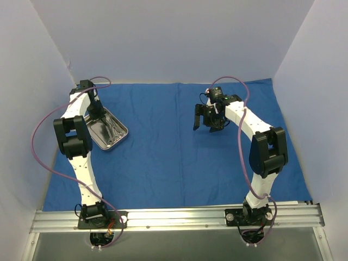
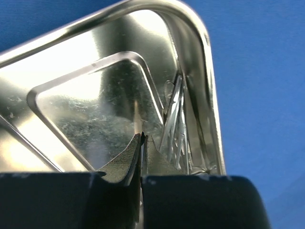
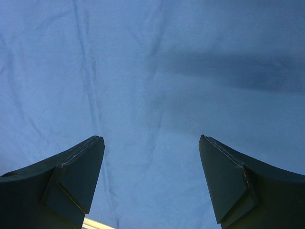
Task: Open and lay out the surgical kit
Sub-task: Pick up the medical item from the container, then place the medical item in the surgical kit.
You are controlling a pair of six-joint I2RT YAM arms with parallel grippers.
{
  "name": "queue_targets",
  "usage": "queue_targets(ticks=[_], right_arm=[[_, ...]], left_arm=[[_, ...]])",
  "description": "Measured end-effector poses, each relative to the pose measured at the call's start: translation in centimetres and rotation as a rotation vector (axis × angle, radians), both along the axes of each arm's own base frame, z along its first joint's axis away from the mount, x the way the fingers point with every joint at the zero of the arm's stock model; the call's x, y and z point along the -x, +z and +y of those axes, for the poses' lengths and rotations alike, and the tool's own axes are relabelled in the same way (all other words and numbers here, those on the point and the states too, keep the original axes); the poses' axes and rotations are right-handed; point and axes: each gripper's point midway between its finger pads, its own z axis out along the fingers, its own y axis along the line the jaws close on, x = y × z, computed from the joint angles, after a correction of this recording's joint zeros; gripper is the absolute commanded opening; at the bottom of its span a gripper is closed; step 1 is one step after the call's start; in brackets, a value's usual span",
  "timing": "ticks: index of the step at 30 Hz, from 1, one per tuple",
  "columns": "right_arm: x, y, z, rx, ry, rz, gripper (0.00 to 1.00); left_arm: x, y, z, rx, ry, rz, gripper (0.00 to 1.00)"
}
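Note:
The royal-blue cloth [image 1: 174,157] lies spread flat over the table. The shiny steel tray [image 1: 100,137] sits on it at the left, with thin ring-handled instruments [image 1: 113,130] lying inside. My left gripper [image 1: 98,113] is at the tray's far-left edge. In the left wrist view the left gripper [image 2: 142,137] is shut, with what looks like the end of a thin metal instrument between the pads. The instruments [image 2: 176,124] lie against the tray's right wall. My right gripper [image 1: 205,122] hovers open and empty above the cloth [image 3: 152,71]; in its wrist view the right gripper [image 3: 150,138] holds nothing.
White walls enclose the table on three sides. A metal rail [image 1: 179,217] with both arm bases runs along the near edge. The cloth shows shallow creases [image 3: 90,81] under the right gripper.

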Motion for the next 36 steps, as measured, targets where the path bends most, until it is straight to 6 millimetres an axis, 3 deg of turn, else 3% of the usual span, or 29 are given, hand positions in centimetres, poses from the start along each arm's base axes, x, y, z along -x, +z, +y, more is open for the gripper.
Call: queue_targets(ticks=[15, 22, 29, 36], right_arm=[[-0.5, 0.3, 0.8, -0.004, 0.014, -0.012, 0.82], [-2.8, 0.8, 3.0, -0.016, 0.044, -0.043, 0.82], [-4.1, 1.6, 7.0, -0.091, 0.134, -0.078, 0.79], [-4.5, 5.8, 13.9, -0.352, 0.305, -0.153, 0.81]], left_arm=[[-0.4, 2.1, -0.8, 0.020, -0.004, -0.049, 0.02], [-0.9, 5.9, -1.5, 0.008, -0.020, -0.131, 0.02], [-1.4, 9.4, -2.3, -0.001, -0.039, -0.210, 0.02], [-0.3, 12.8, -5.9, 0.058, -0.107, -0.283, 0.02]])
